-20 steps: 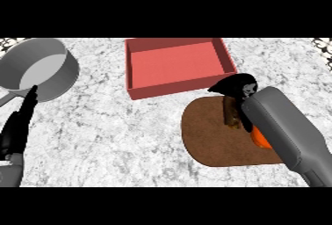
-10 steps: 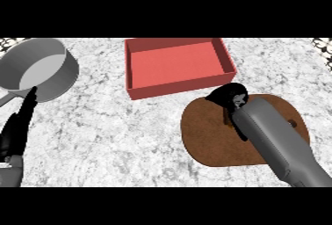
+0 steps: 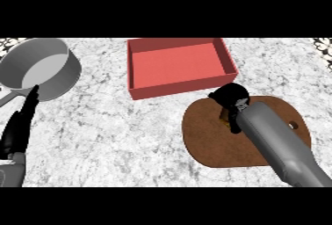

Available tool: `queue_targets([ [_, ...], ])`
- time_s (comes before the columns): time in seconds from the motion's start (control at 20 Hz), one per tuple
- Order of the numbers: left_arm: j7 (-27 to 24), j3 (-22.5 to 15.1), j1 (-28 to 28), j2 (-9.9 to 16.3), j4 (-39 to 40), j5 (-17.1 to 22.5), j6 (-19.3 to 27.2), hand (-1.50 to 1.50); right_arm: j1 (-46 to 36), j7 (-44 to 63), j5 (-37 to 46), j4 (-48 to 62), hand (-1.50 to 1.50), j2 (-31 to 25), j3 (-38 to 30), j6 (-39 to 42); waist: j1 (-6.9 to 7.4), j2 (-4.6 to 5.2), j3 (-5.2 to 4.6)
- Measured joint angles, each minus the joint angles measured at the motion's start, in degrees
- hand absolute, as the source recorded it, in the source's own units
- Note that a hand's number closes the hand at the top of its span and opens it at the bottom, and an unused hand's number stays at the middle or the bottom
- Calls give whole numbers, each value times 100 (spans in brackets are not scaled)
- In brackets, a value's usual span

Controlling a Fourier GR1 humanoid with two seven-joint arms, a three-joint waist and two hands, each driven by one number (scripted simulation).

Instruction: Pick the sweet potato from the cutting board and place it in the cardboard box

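The brown round cutting board (image 3: 214, 145) lies at the right of the counter. My right hand (image 3: 230, 96) hovers over its upper left edge with its fingers curled downward. Only a thin brownish sliver of the sweet potato (image 3: 225, 120) shows under the hand; the hand and grey forearm hide the remainder. The red cardboard box (image 3: 178, 90) stands open just up and left of the hand, with nothing visible inside. My left hand (image 3: 23, 118) rests at the left edge, fingers straight and pointing up.
A grey metal pot (image 3: 62, 77) stands at the upper left, just beyond the left hand's fingertips. Marble counter stretches between the pot, the box and the board. The board has a small hole (image 3: 292, 125) near its right edge.
My right forearm has swung left across the board and the hand has shifted slightly left and nearer. The orange patch seen beside the forearm a second ago is now fully covered. The left hand is still.
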Motion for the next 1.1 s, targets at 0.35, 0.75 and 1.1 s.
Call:
queue_targets([
  [0.35,25,56,119,-7,-172,-14,-119,0,-261,-414,583,565,150,81,15,-1014,6,17,-2],
  [0.75,10,293,314,50,-50,26,-11,0,323,1776,26,-192,150,485,-1777,-2452,-470,-97,20],
  [1.1,-38,336,410,67,-108,46,-30,0,1031,3501,455,-2078,150,825,-1983,-3403,-453,-100,12],
])
